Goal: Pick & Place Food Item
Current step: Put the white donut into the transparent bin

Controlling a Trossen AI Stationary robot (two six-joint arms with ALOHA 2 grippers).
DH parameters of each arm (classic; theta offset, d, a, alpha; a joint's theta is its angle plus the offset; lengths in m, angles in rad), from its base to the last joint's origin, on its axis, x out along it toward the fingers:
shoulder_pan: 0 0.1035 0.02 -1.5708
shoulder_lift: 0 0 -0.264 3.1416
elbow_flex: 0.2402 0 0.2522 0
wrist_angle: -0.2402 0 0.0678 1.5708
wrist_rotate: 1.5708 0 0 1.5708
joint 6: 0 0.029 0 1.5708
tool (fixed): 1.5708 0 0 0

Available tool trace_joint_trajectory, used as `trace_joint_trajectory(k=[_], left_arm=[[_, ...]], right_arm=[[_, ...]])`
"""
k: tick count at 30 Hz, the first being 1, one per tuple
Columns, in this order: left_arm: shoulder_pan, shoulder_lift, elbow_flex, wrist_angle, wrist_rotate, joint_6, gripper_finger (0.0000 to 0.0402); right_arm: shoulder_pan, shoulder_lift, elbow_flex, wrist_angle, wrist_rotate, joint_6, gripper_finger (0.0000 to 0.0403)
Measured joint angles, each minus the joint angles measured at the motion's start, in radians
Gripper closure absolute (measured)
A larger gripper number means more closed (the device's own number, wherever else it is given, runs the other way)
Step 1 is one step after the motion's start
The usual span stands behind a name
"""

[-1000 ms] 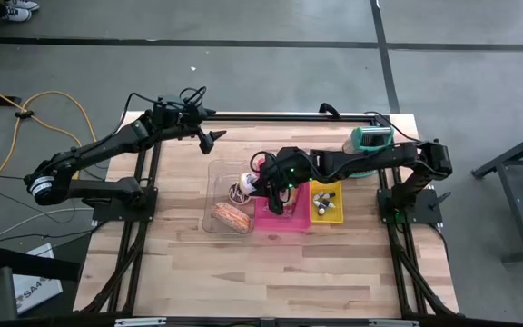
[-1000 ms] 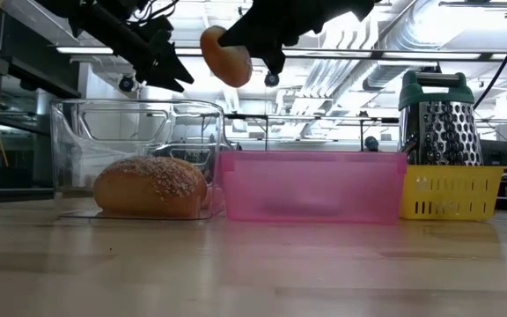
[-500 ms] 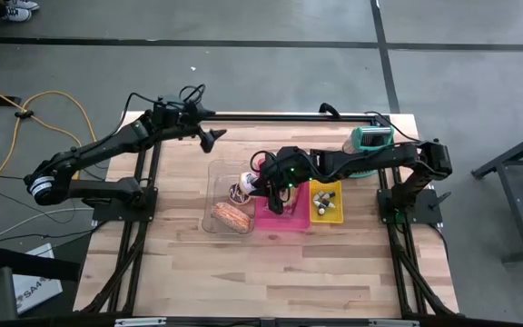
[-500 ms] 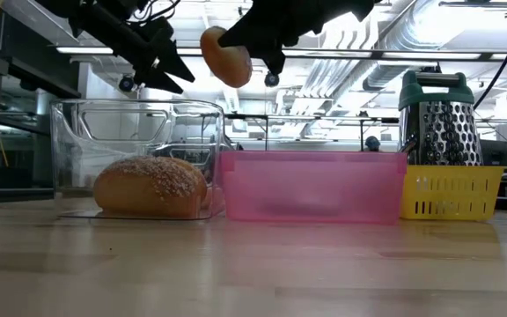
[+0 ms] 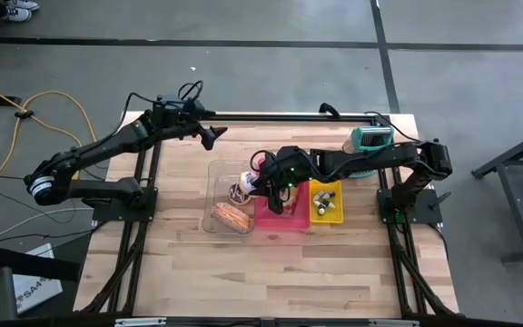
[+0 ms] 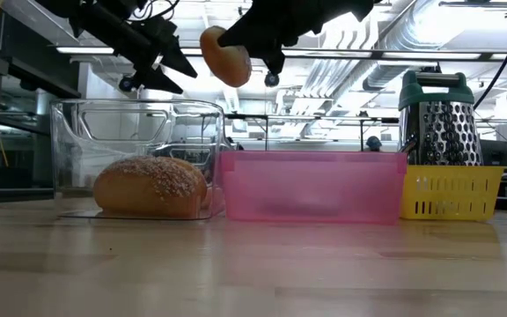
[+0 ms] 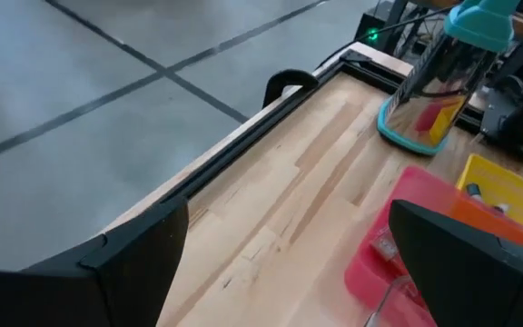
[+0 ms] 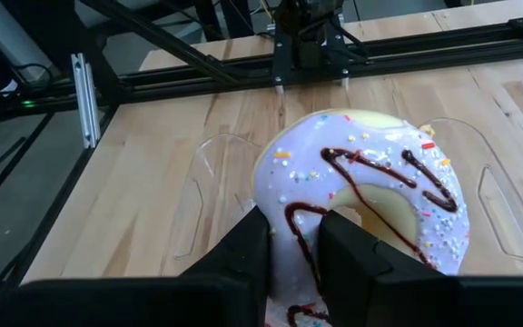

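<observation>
Lilac icing fills my wrist view: my right fingers (image 8: 293, 250) are pinched on the rim of the donut (image 8: 361, 204), and I hold it in the air, high over the counter (image 5: 243, 263). From above, it hangs over the clear bin (image 5: 218, 195) close to the wall it shares with the pink bin (image 5: 284, 222). From table height the donut (image 6: 226, 55) sits well above both rims, roughly over their shared edge.

I judge this to be the carry, with the drop to come. Which bin is the goal I cannot tell from the task, so the point is to commit: centre over one, well clear of that shared wall. The grip is thin, one side of the ring only, so the donut can swing or tip; I should travel slowly and level. The clear bin already holds a seeded bun (image 6: 151, 187) at its near end, so I would aim for the bare far end. Come down inside the rim before letting go.

My left fingers (image 5: 212, 134) are spread wide and empty, waiting over the counter's far left edge.
</observation>
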Motion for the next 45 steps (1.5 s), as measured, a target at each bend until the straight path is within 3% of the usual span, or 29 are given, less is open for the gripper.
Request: trace_joint_trajectory(k=[3,9,21,31,45], left_arm=[[0.000,0.000,0.000,0.000,0.000,0.027,0.0029],[0.000,0.000,0.000,-0.003,0.040,-0.071,0.0029],[-0.080,0.007,0.000,-0.006,0.214,0.244,0.0029],[-0.213,0.008,0.000,-0.006,0.241,0.385,0.0029],[-0.306,0.008,0.000,-0.006,0.240,0.311,0.0029]], right_arm=[[0.000,0.000,0.000,0.000,-0.006,0.008,0.0333],[0.007,0.000,0.000,0.000,-0.033,0.008,0.0333],[0.032,0.000,0.000,0.000,-0.029,0.007,0.0333],[0.034,0.000,0.000,0.003,-0.030,0.007,0.0333],[0.039,0.000,0.000,0.003,-0.028,0.007,0.0333]])
